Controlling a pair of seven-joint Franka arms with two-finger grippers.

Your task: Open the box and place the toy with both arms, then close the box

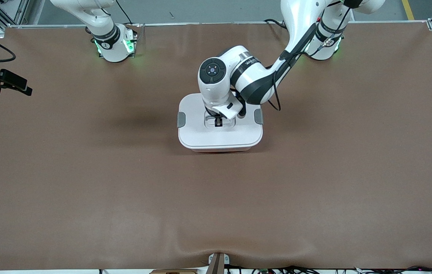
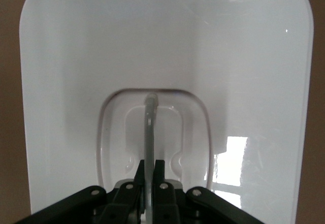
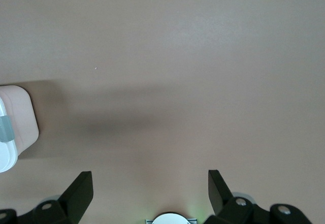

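Observation:
The box stands in the middle of the table, its white lid on the tub and a grey clip at each end. My left gripper reaches down into the lid's recessed centre. It is shut on the thin grey handle that stands up out of the recess. My right gripper hangs open and empty, high over bare table near its own base. In the right wrist view a corner of the box shows at the edge. The toy is out of view.
Brown cloth covers the table, with a fold at its near edge. My black gripper juts in over the table at the right arm's end. The two green-lit arm bases stand farthest from the front camera.

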